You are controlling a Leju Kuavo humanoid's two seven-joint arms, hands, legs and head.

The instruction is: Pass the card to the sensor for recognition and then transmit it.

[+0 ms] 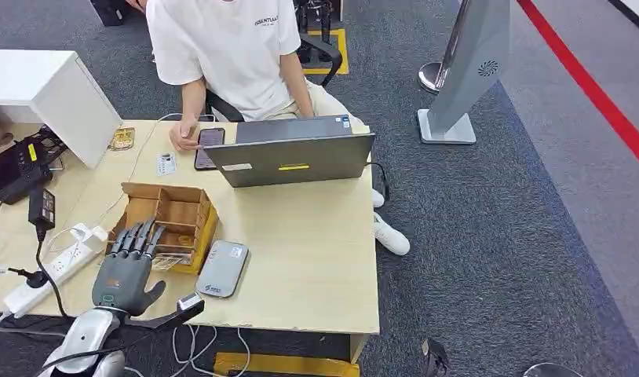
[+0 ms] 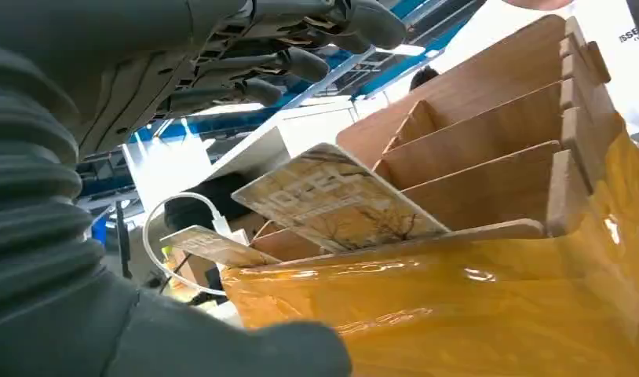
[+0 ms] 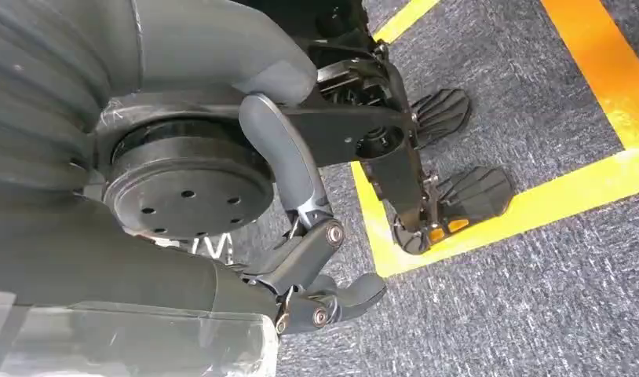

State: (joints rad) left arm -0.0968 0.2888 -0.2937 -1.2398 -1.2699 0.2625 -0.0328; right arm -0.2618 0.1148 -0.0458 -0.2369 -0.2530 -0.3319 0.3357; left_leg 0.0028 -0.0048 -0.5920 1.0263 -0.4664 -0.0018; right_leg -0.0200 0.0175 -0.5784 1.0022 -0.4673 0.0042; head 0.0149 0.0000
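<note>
My left hand (image 1: 128, 267) hovers at the near end of the wooden card box (image 1: 172, 220), its fingers spread and stretched over the box's front compartment, holding nothing. In the left wrist view those fingers (image 2: 301, 63) reach above a patterned card (image 2: 332, 200) that leans in the front slot of the box (image 2: 489, 149), with a second card (image 2: 210, 245) beside it. The grey sensor (image 1: 222, 269) lies flat on the table just right of the box. My right hand (image 3: 301, 259) hangs beside my body over the carpet, fingers loosely bent, holding nothing.
A person in a white shirt sits across the table (image 1: 308, 259) with a hand on a phone (image 1: 209, 147), behind an open laptop (image 1: 293, 157). A loose card (image 1: 166, 163) lies near the phone. A power strip (image 1: 53, 271), cables and a white cabinet (image 1: 45, 86) crowd the left side.
</note>
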